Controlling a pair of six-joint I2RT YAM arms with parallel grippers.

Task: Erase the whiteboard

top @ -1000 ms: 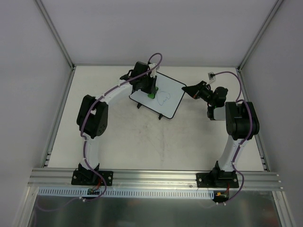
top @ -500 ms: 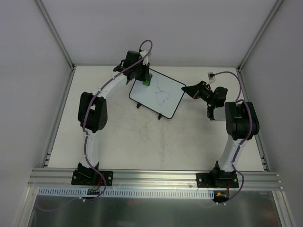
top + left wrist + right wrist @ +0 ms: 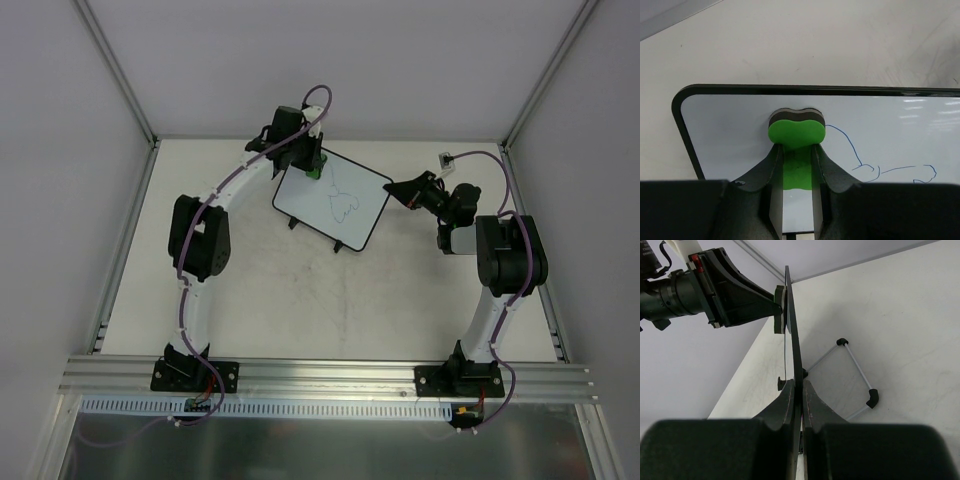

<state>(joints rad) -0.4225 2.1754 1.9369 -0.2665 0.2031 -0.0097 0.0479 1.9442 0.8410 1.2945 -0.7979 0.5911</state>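
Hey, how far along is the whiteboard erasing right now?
Setup looks done: the right tool clamps the edge of the whiteboard, and the left tool grips a green eraser. In hand: the eraser sits against the board near one corner, just beside the start of the blue scribble. Left: nearly everything, since the scribble looks intact and needs wiping.

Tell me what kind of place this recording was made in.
Probably a lab robot cell, not a home or office: plain white wall panels in aluminium framing, an aluminium rail carrying both arm bases, and a white tabletop with a whiteboard and eraser as props.
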